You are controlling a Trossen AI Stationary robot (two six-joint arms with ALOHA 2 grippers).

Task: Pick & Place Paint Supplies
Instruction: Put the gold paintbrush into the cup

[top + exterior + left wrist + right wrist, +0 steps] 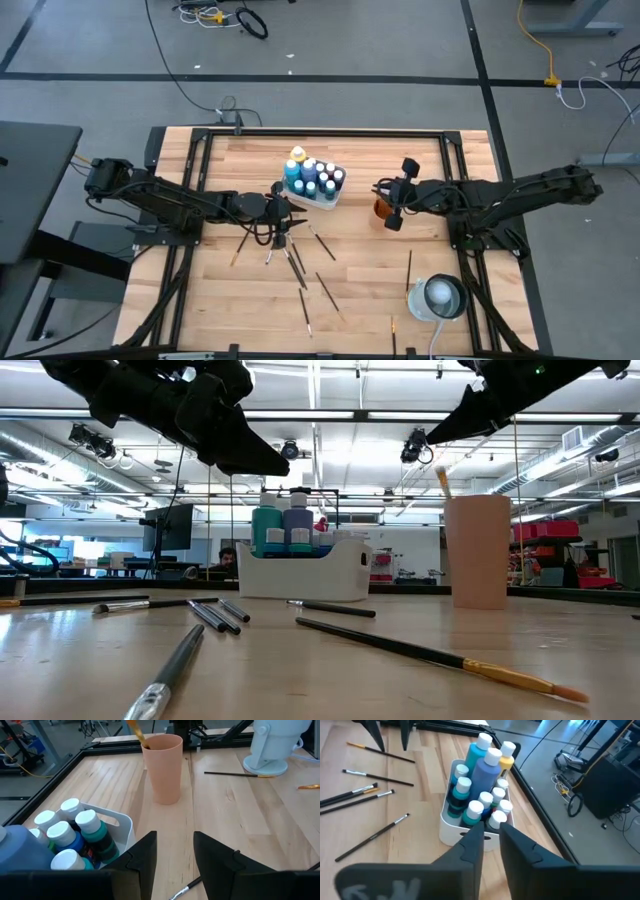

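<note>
A white tray (318, 192) at the table's middle back holds several paint bottles (485, 770) with blue, teal and yellow bodies, standing upright. Several thin paintbrushes (300, 268) lie flat on the wood in front of it. An orange-brown cup (162, 767) stands to the tray's right, with one brush (441, 482) sticking out of its mouth. My right gripper (491, 837) hangs just above the cup (383, 209), its fingers slightly apart with nothing between them. My left gripper (175, 857) hovers open over the table by the tray's near corner (290, 213), holding nothing.
A white round-based device (440, 297) stands at the near right, with a brush (409, 268) beside it and another (392, 326) near the front edge. A black frame (320, 131) runs around the tabletop. Bare wood shows between the cup and that device.
</note>
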